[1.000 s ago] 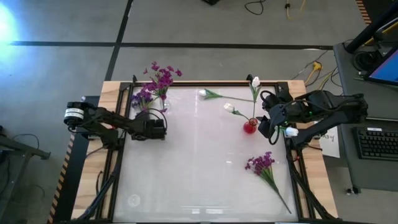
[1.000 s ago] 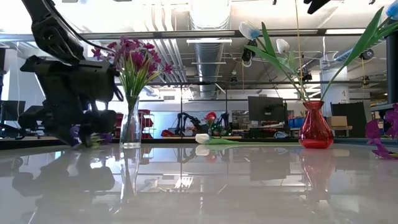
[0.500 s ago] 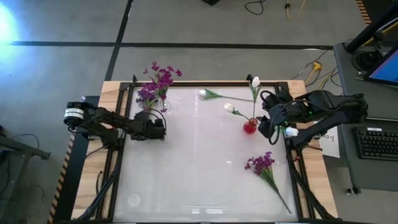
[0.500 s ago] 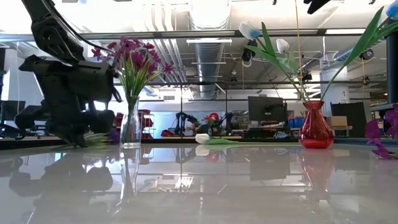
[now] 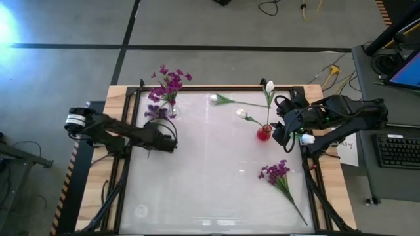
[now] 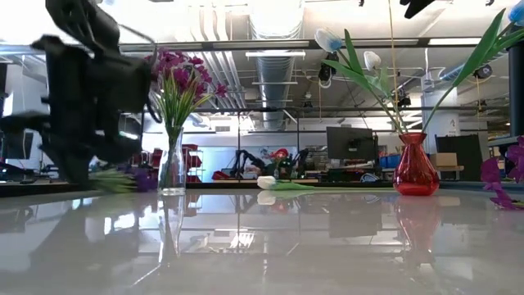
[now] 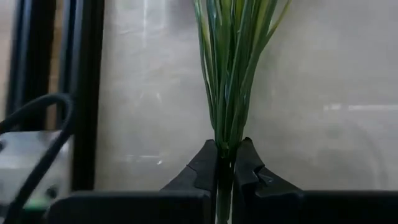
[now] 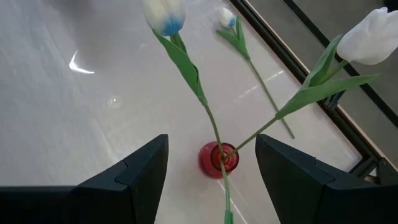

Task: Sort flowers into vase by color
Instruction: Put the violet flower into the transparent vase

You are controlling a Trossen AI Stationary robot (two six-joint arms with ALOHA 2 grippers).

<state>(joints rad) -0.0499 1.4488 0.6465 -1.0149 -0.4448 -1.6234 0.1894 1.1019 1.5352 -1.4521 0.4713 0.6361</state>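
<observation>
My left gripper [image 5: 164, 139] is at the table's left side, shut on a purple flower bunch [image 5: 155, 111] whose blossoms point at the far edge, beside the clear vase [image 5: 170, 109]. That vase [image 6: 172, 164] holds more purple blossoms [image 6: 176, 74]. My right gripper [image 8: 211, 144] is open and hovers above the red vase [image 5: 264, 133], one finger on either side and touching nothing. Three white tulips [image 5: 270, 86] stand in the red vase [image 8: 218, 158]. A fourth white tulip [image 5: 214, 99] lies flat near the far edge. Another purple bunch [image 5: 275, 172] lies flat at the right. My left gripper pinches the purple bunch's green stems [image 7: 225, 144] between its two fingers, close to their lower end. The fingers lie along the stems, which fan out ahead of the fingertips. The bunch [image 6: 123, 178] reaches out nearly level, low over the table; whether it rests there I cannot tell.
A dark metal frame [image 5: 308, 190] borders the glossy white table. Open surface lies in the middle and toward the near edge. A keyboard [image 5: 400, 149] and cables sit beyond the right side. The room behind shows shelves and monitors.
My left gripper has shifted a little toward the near edge and closed. The held purple bunch has come with it, its blossoms sliding from left of the clear vase to beside the vase's base. The right arm has kept still.
</observation>
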